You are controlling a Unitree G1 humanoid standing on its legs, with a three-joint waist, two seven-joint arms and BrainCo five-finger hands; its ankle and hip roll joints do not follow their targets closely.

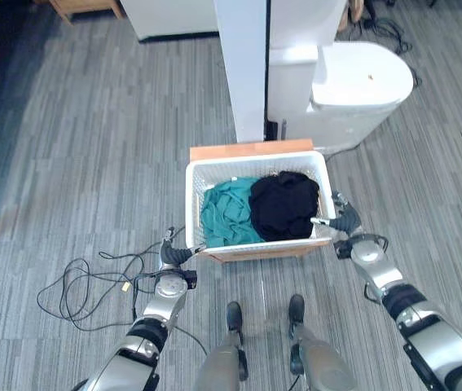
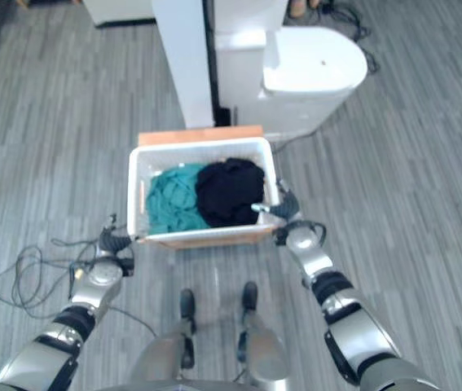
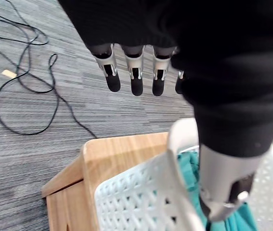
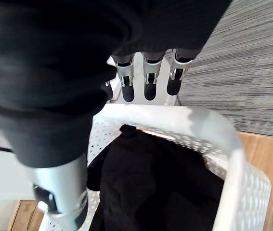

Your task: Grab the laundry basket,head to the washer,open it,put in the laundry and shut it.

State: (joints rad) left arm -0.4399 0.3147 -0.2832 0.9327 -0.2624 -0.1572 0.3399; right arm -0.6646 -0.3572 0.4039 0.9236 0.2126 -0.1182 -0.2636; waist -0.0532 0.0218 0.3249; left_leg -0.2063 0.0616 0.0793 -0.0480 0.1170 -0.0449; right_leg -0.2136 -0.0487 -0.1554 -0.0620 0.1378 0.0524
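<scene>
The white laundry basket sits on a low wooden stand on the grey floor, between the two hands. It holds a teal garment on the robot's left side and a black garment on the right, the two touching.

The left hand is at the basket's near left corner. Its fingers are straight and side by side, outside the rim over the floor; its thumb reaches over the rim, inside the basket above the teal garment.

The right hand is at the basket's right wall. Its fingers are straight and side by side, beyond the rim on the outer side; its thumb lies on the inner side, beside the black garment (contact with the rim cannot be told for either hand).

A white object stands beyond the basket.
</scene>
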